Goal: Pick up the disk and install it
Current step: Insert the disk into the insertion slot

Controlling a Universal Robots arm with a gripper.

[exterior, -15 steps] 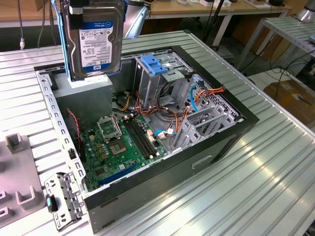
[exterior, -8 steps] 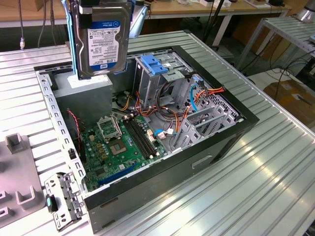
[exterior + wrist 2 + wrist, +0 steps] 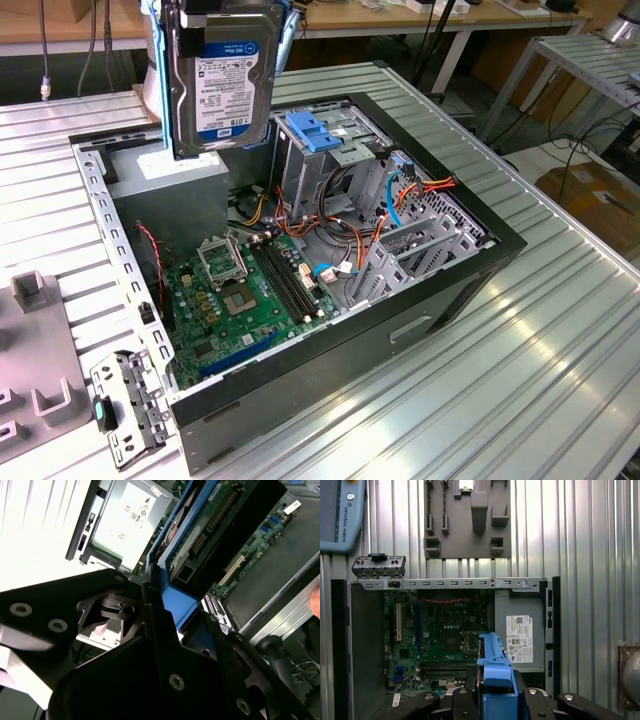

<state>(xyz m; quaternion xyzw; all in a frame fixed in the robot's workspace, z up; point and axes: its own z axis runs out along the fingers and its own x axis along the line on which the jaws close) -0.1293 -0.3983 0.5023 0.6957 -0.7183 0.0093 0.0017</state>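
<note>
In the exterior view the disk (image 3: 222, 80) hangs on edge in the air, label facing the camera, above the back corner of the open computer case (image 3: 450, 290). It sits roughly over the grey power supply (image 3: 185, 172) and touches nothing inside. Its blue side rails run up toward the gripper (image 3: 205, 8) at the frame's upper edge. Toward the exterior view's right stands the drive cage (image 3: 335, 165) with a blue plastic latch on top, well apart from the disk, and the motherboard (image 3: 250, 290) lies on the case floor. In the second wrist view the disk (image 3: 200, 530) shows edge-on, its green circuit side and one blue rail running away from the black fingers (image 3: 150, 610), which press against that rail. The power supply (image 3: 135, 507) lies beyond. In the first wrist view the jaws stand on either side of the disk's (image 3: 495, 675) blue end, clamped on it, with the motherboard (image 3: 445, 630) and the power supply (image 3: 520, 640) below. By my judgement the pick-up is done and the carry toward the case is in hand. Installing would call for turning the disk to match the cage opening and lining its rails up squarely so it slides in without snagging the loose cables (image 3: 400, 200).
</note>
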